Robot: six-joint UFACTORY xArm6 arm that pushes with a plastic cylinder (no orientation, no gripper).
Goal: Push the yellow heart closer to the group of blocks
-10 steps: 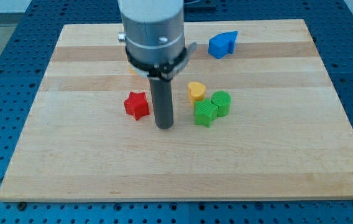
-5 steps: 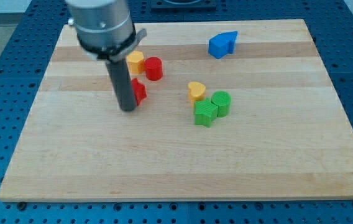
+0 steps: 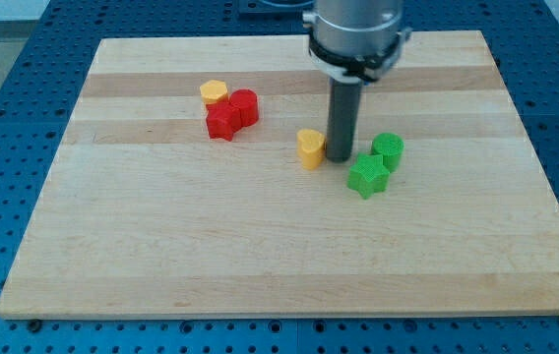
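Nearest on the wooden counter [image 3: 161,256] sits the green star block [image 3: 367,175], right of centre, and just behind it to the right, touching or almost touching, stands the green cylinder [image 3: 388,150]. A little farther back and to the left of that green pair my tip [image 3: 340,157] meets the counter — the dark rod rises straight from it into the grey arm housing that fills the far middle of the view. There is no end effector with jaws here, only this plain rod, so it has hold of nothing. The tip stands just to the right of the yellow heart [image 3: 310,148], touching it or very nearly so; I cannot tell which. The tip thus lies between the yellow heart on its left and the green star on its near right, with a narrow gap to the star. Farther back and well to the left lies a tight cluster of three blocks: the red star [image 3: 222,122] nearest, the red cylinder [image 3: 244,106] pressed against its far right side, and a small yellow block [image 3: 214,93] — its shape looks roughly hexagonal, though I cannot be sure — at the far left of the cluster, touching the red pieces. The yellow heart sits apart from this cluster, to its right and somewhat nearer.
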